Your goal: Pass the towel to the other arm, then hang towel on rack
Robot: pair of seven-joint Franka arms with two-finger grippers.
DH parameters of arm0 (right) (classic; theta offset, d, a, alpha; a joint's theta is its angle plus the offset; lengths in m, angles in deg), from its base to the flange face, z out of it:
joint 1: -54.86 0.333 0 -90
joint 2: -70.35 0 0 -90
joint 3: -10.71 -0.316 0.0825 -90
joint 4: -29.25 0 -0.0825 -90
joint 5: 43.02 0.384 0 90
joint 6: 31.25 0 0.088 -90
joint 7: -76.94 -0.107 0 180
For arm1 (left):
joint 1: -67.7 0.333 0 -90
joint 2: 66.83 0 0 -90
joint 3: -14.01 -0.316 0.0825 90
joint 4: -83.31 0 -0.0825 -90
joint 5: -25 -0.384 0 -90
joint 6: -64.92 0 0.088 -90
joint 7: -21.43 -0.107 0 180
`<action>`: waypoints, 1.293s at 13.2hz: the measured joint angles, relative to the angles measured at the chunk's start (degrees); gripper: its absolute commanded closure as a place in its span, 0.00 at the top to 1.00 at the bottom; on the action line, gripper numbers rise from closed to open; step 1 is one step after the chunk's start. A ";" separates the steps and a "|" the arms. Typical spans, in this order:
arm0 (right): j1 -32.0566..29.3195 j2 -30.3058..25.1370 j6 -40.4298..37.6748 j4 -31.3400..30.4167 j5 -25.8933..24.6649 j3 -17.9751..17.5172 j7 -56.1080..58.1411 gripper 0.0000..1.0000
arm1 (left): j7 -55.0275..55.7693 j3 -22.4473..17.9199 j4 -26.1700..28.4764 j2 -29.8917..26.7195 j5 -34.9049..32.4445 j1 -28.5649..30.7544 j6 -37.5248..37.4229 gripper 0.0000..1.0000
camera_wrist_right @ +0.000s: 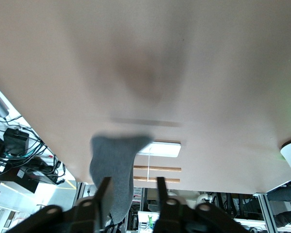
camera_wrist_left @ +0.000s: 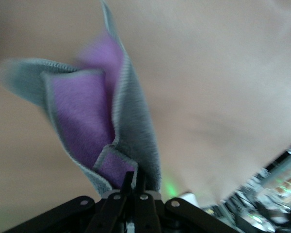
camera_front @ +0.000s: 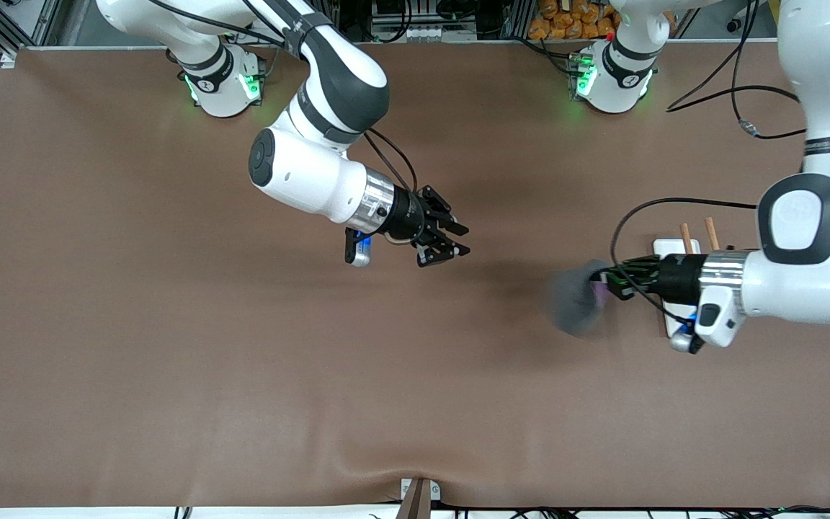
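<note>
- Two arms over one brown table [camera_front: 170,346], which fills most of the front frame; lower half of the frame is bare cloth w/ lots of open room, mid-frame gap between the grippers also open.
- Table edges: top edge runs along the bases at frame top, bottom edge along frame bottom w/ a small clamp [camera_front: 418,497] at bottom centre; cloth ripples a bit there.
- Room: cables and metal framing past the top edge; orange items [camera_front: 573,18] at top, right of centre.
- Right arm comes from upper left of frame; right gripper [camera_front: 458,239] in the air over table centre, fingers [camera_wrist_right: 161,187] parted, nothing between them.
- Left arm enters from the right edge of frame; left gripper [camera_front: 606,285] at mid-right, in the air, clenched on the towel [camera_front: 575,303].
- Towel: grey outside, purple inside per left wrist view [camera_wrist_left: 82,116]; hangs loose off the fingertips, over the table, blurred in the front view. Also seen in right wrist view [camera_wrist_right: 114,165], well apart from the right gripper.
- Rack [camera_front: 674,249]: white base w/ two wooden pegs [camera_front: 710,232], mid-right of frame, partly under the left arm's wrist; base also visible in right wrist view [camera_wrist_right: 160,149].
</note>
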 measured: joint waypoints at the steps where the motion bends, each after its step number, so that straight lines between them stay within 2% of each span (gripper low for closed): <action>1: -0.53 -0.01 -1.69 -0.01 -0.71 0.09 0.00 1.00 | -1.68 -0.01 -0.01 -0.28 -2.60 0.54 -0.31 0.00; 3: -2.45 -0.29 -8.71 0.14 -3.86 0.21 0.02 1.00 | -4.56 -0.02 -0.15 -0.92 -7.63 0.93 -0.80 0.00; 7: -9.34 -3.63 -32.63 0.36 -12.66 0.39 0.59 1.00 | -11.13 -0.05 -0.18 -2.42 -18.19 1.74 -2.93 0.00; 9: -12.55 -6.60 -40.76 0.54 -19.89 0.41 5.81 1.00 | -14.92 -0.11 -0.14 -2.44 -22.15 2.58 -4.12 0.00; 12: -13.82 -10.38 -52.40 0.47 -32.88 0.39 17.16 1.00 | -23.25 -0.25 0.51 -2.42 -26.58 5.47 -5.14 0.00; 14: -14.95 -11.05 -56.65 0.04 -39.47 0.42 26.82 1.00 | -28.86 -0.31 1.01 -2.37 -29.74 7.90 -5.15 0.00; 17: -21.72 -12.42 -58.07 -2.00 -43.06 0.56 41.13 1.00 | -32.45 -0.31 1.18 -2.37 -33.23 8.96 -5.17 0.00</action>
